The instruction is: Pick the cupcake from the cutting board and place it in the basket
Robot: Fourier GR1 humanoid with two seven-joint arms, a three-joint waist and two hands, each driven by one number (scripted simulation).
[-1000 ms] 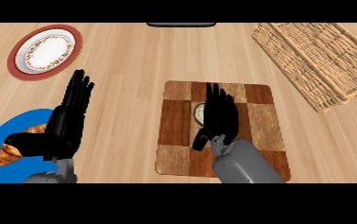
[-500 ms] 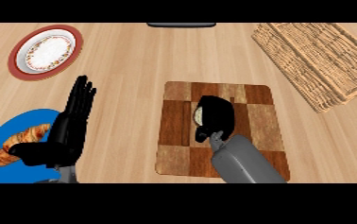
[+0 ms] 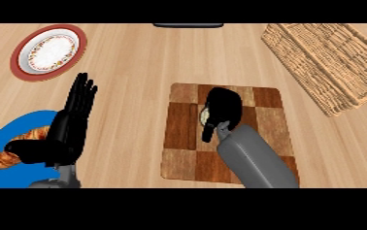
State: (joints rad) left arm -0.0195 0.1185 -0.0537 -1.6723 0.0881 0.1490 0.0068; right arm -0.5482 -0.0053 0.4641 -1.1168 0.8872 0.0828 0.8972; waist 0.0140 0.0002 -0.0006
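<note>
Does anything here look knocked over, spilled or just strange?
Nothing stands out. The right hand is curled over the cupcake on the cutting board, the basket and plate sit flat, and the left hand rests open at the left.

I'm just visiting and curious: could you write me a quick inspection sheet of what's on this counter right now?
Surface: wooden counter.
Job's things: cupcake on the cutting board, mostly hidden; basket at far right.
Clutter: red-rimmed plate far left; blue plate with a croissant, partly hidden.
Hands: right hand curled round the cupcake; left hand open, resting at lower left.
Cables: nothing seen.
Surroundings: dark object at far edge, unclear.
</note>
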